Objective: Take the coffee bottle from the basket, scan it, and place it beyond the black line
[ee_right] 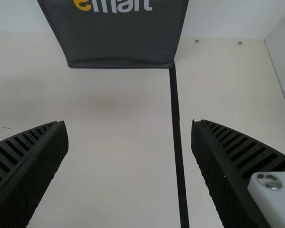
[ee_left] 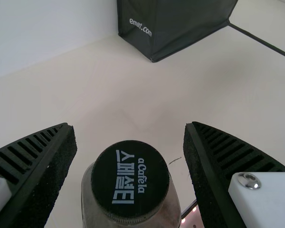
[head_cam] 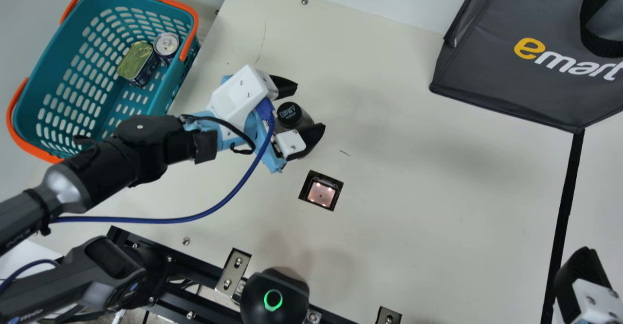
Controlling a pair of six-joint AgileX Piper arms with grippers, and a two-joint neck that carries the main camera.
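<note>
In the main view my left gripper is open around the coffee bottle, which has a black cap and stands between its fingers, above the scanner window. The left wrist view has the bottle between the spread fingers of my left gripper, with a gap on each side. My right gripper is at the main view's lower right, by the black line. In the right wrist view my right gripper is open with nothing between its fingers, and the black line runs between them.
The teal basket with orange handles holds a flat tin and a can. A scanner window is set in the table. A dark bag stands at the far right; a black device is at the near edge.
</note>
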